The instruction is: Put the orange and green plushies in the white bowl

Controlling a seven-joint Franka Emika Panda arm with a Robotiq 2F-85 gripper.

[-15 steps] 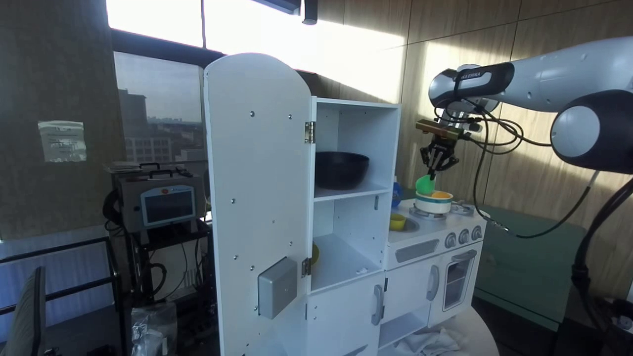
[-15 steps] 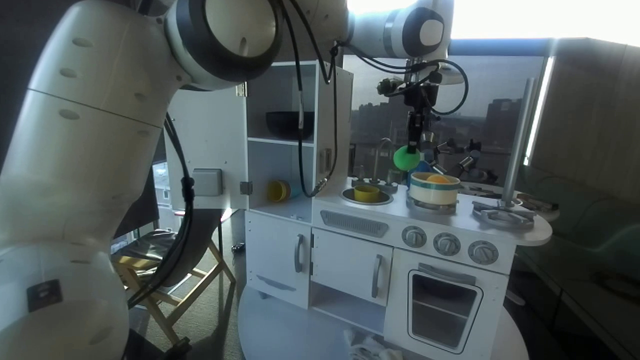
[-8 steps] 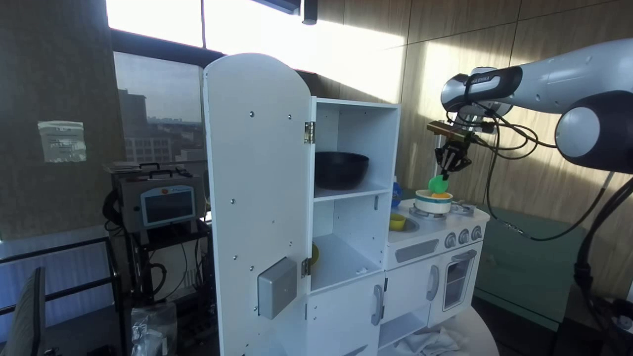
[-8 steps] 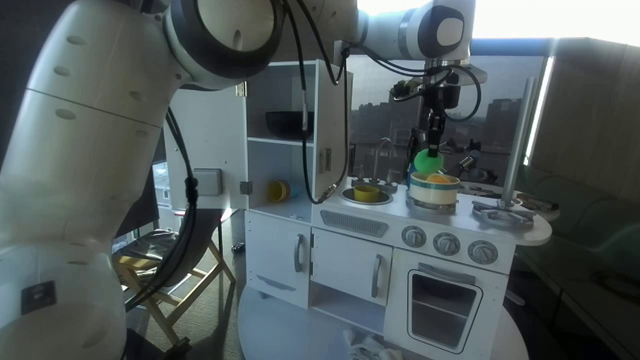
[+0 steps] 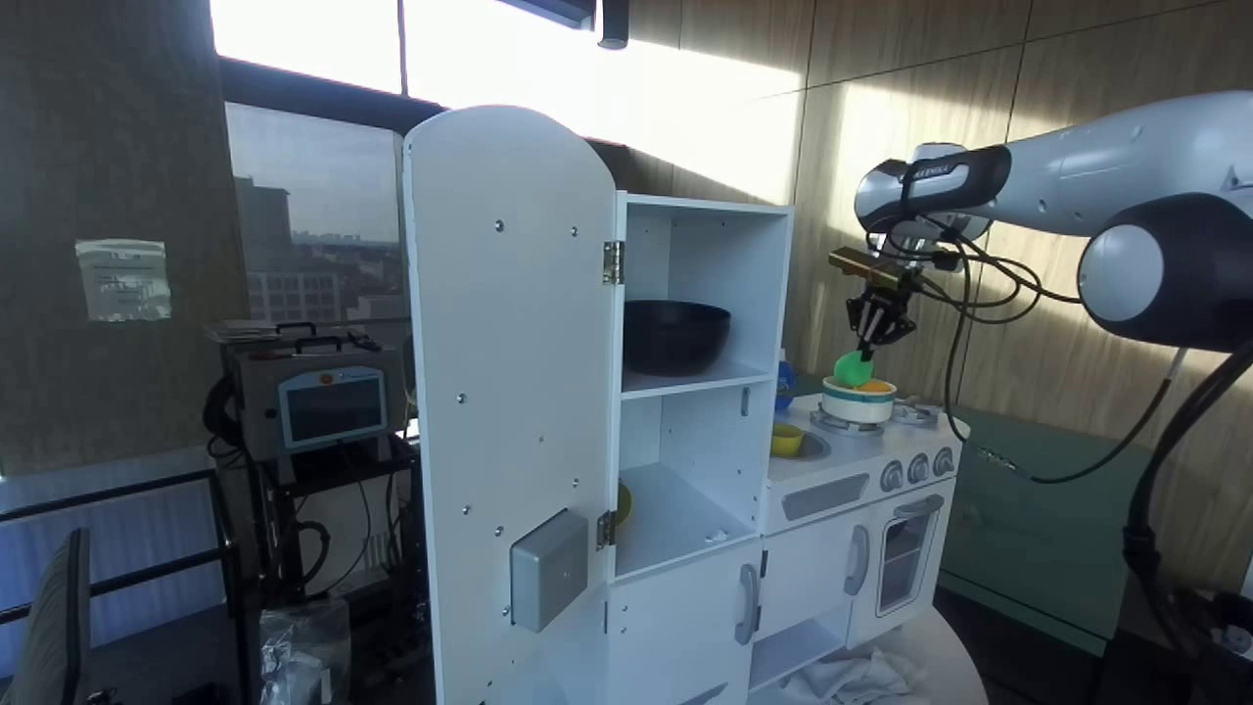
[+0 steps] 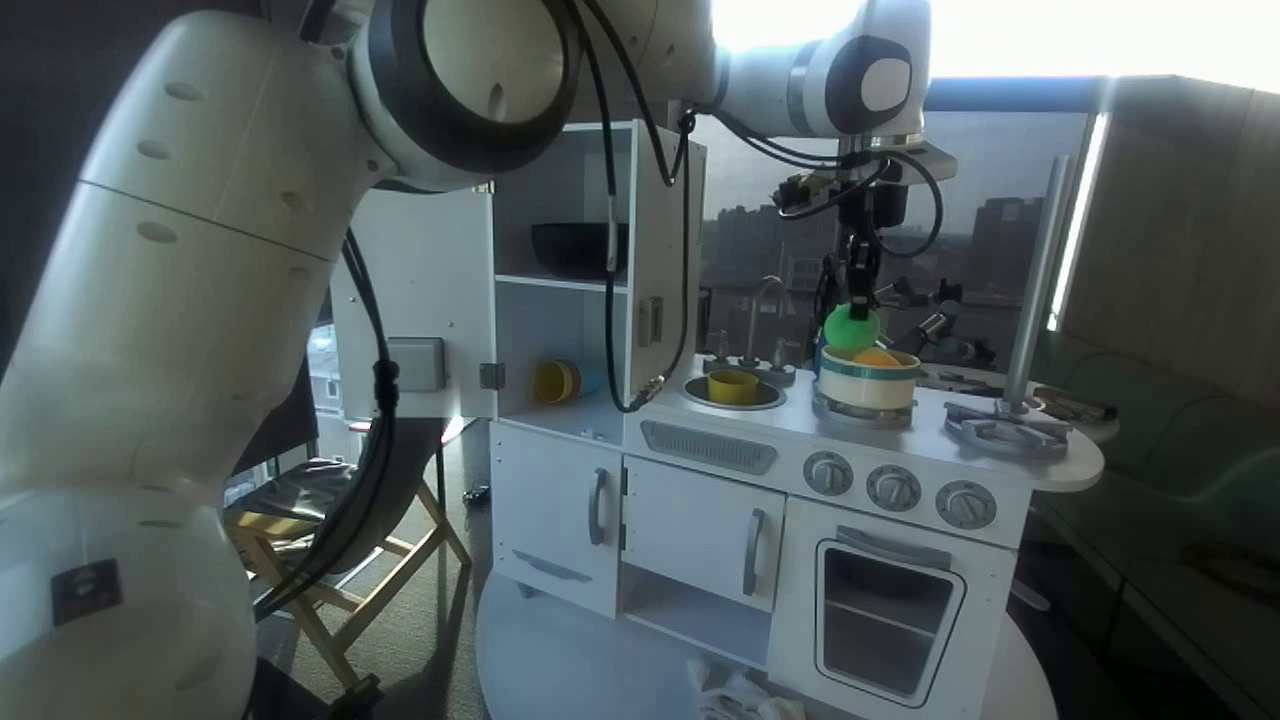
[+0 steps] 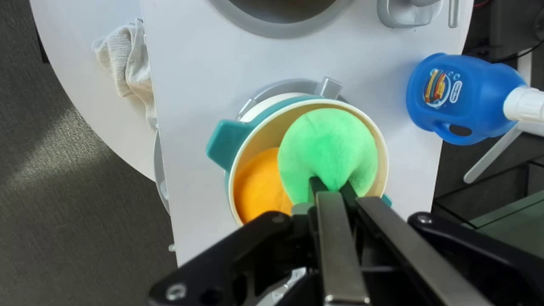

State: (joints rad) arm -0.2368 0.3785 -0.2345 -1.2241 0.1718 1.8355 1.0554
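The white bowl (image 6: 868,390) is a round pot with a teal band, standing on a burner of the toy stove; it also shows in an exterior view (image 5: 858,405). The orange plushie (image 7: 261,187) lies inside it, its top showing above the rim in both exterior views. My gripper (image 7: 333,187) points down and is shut on the green plushie (image 7: 327,146), whose surface is pinched in at the fingertips. The green plushie (image 6: 852,328) is at about rim height over the bowl, beside the orange one. I cannot tell whether its underside is inside or touching.
A blue bottle (image 7: 463,97) stands behind the bowl. A yellow cup (image 6: 733,387) sits in the sink. A tall grey pole (image 6: 1040,285) rises beside the second burner. The cabinet with a black bowl (image 5: 675,338) and open door (image 5: 509,392) stands to one side.
My gripper has carried the green plushie sideways over the bowl, drifted back slightly, and come down a little. The orange plushie and the bowl have not moved.
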